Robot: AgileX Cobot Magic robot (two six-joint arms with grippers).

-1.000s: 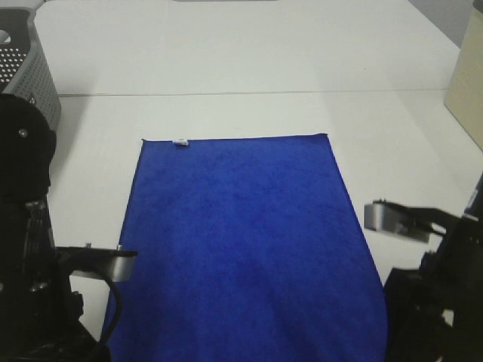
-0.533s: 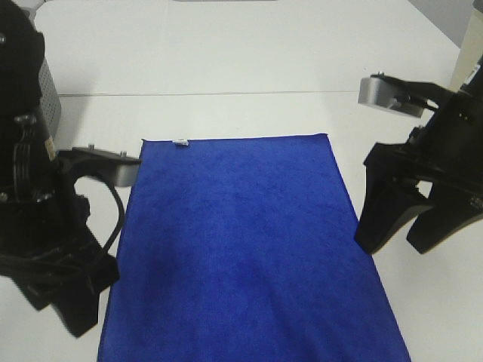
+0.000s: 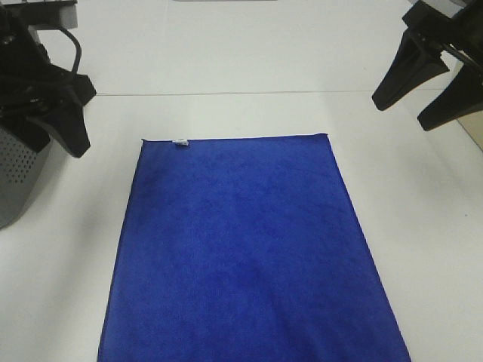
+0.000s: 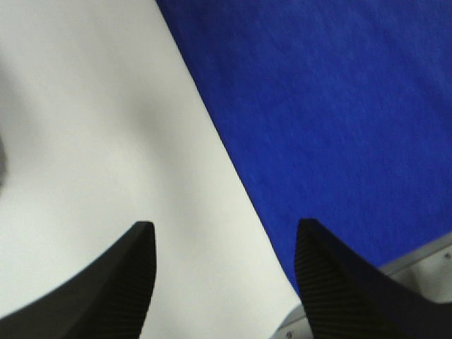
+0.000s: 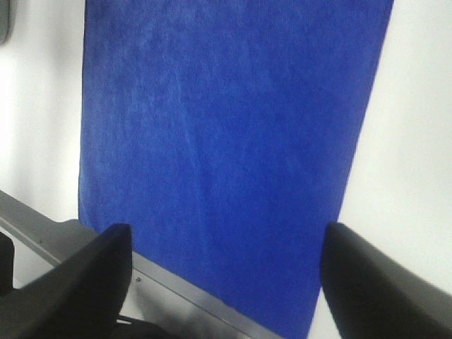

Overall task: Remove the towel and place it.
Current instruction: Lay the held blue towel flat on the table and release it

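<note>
The royal-blue towel [image 3: 245, 249] lies spread flat on the white table, its small white tag [image 3: 180, 142] at the far left corner. My left gripper [image 3: 56, 136] hangs off the towel's far left corner, above the table and touching nothing. In the left wrist view the left gripper [image 4: 222, 236] is open over the towel's [image 4: 339, 106] edge. My right gripper [image 3: 406, 113] hovers beyond the far right corner, open and empty. In the right wrist view the right gripper [image 5: 229, 236] frames the towel [image 5: 226, 127] well below it.
A grey perforated basket [image 3: 15, 181] stands at the left edge, partly behind the left arm. A beige object [image 3: 474, 132] shows at the right edge behind the right gripper. A seam [image 3: 226, 93] crosses the white table beyond the towel.
Both arms have swung from the near edge up to the far side of the table. The left jaws have opened a little wider. The towel has not moved.
</note>
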